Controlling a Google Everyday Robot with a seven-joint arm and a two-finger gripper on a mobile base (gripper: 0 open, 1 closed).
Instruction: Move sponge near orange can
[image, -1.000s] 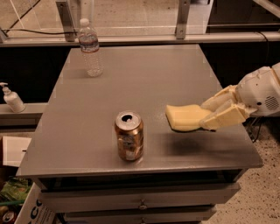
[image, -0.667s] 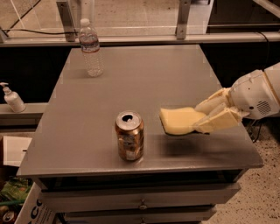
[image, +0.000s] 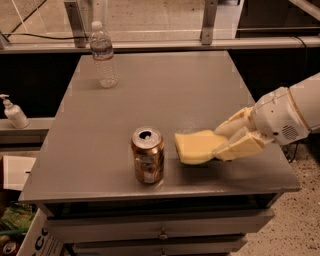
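Note:
The orange can stands upright near the front edge of the grey table, its silver top open. The pale yellow sponge sits just right of the can, a small gap between them, low over the table or resting on it. My gripper reaches in from the right on a white arm; its pale yellow fingers are shut on the sponge's right end.
A clear plastic water bottle stands at the table's back left. A white pump bottle sits on a shelf to the left. Drawers are below the front edge. A glass barrier with metal posts runs behind the table.
My gripper has carried the sponge leftward and lower, from mid-right of the table to just beside the can. The can and bottle have not moved.

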